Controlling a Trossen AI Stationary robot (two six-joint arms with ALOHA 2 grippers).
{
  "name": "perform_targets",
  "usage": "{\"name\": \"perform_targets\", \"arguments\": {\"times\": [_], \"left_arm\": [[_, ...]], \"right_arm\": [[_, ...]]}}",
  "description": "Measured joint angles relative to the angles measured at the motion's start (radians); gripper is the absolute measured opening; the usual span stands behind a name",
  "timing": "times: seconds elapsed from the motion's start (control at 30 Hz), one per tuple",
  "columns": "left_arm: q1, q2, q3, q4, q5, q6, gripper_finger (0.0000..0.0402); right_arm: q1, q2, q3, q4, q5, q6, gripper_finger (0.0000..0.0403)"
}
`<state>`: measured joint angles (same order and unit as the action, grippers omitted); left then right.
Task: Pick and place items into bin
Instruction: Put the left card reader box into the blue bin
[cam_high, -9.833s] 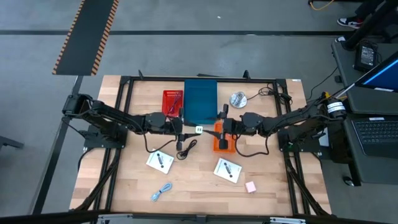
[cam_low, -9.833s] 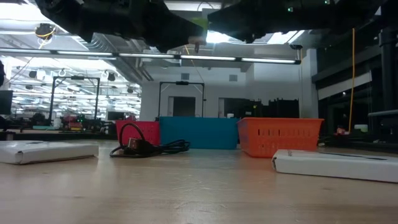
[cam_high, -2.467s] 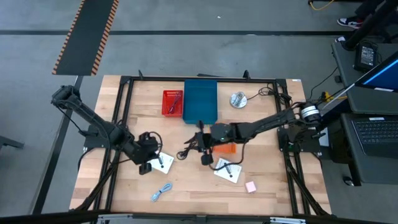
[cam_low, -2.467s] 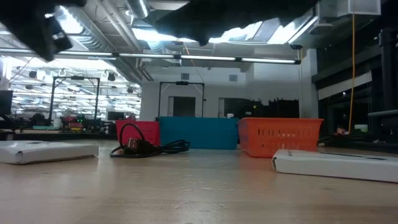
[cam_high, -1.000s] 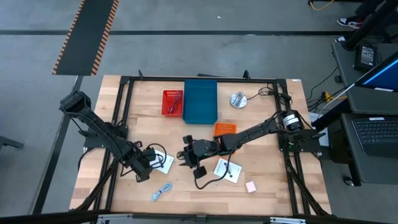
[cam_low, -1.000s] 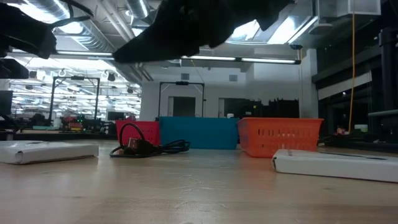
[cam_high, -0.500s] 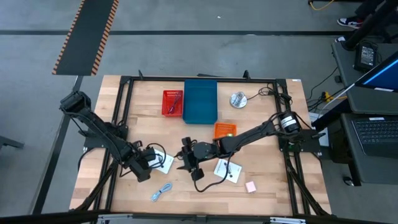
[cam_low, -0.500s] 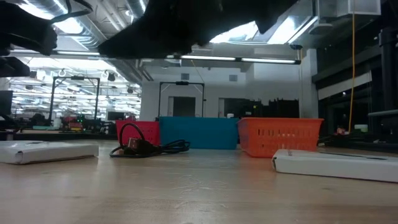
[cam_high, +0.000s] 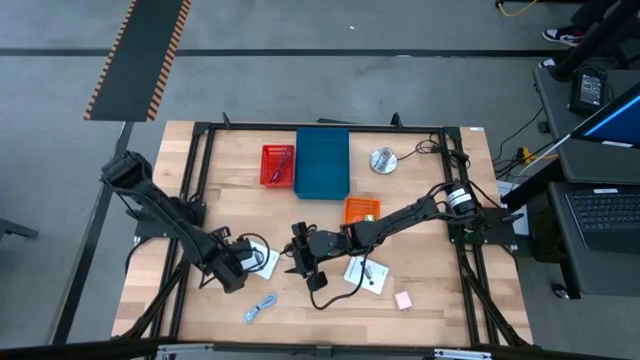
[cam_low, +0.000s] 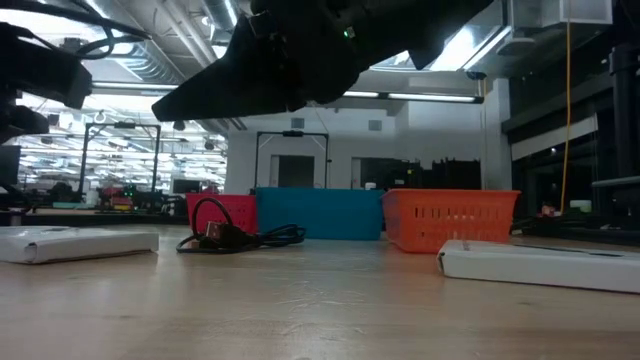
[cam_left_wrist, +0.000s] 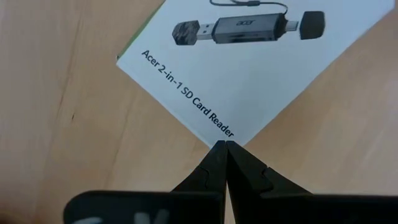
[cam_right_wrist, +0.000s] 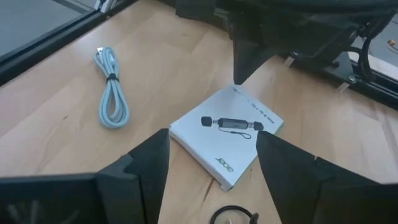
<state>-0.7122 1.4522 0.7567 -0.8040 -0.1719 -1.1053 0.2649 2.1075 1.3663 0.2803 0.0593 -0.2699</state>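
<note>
A white card (cam_high: 264, 262) printed with a card reader lies flat at the near left. My left gripper (cam_left_wrist: 222, 144) is shut, its tips over the card's corner (cam_left_wrist: 219, 138); that hand is low over the table. My right gripper (cam_right_wrist: 213, 140) hangs open at the table's middle (cam_high: 297, 254), above the black coiled cable (cam_low: 230, 237), whose loop (cam_right_wrist: 233, 216) shows by its fingers. A second white card (cam_high: 365, 273), the light-blue cable (cam_high: 260, 308) and the pink block (cam_high: 403, 300) lie flat on the near part of the table.
A red bin (cam_high: 278, 165), a teal bin (cam_high: 322, 162) and an orange bin (cam_high: 362, 210) stand toward the table's far middle. The round silver disc (cam_high: 382, 159) sits at the far right. A black frame (cam_high: 205, 150) runs around the tabletop.
My right gripper has moved toward the table's near edge and sunk well down over the black cable. The cards and cables lie where they were.
</note>
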Motion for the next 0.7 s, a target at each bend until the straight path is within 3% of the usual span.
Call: {"name": "perform_targets", "arguments": {"times": [0.7], "left_arm": [[0.000, 0.011, 0.000, 0.027, -0.002, 0.000, 0.0002]], "right_arm": [[0.000, 0.000, 0.000, 0.000, 0.000, 0.000, 0.0220]]}}
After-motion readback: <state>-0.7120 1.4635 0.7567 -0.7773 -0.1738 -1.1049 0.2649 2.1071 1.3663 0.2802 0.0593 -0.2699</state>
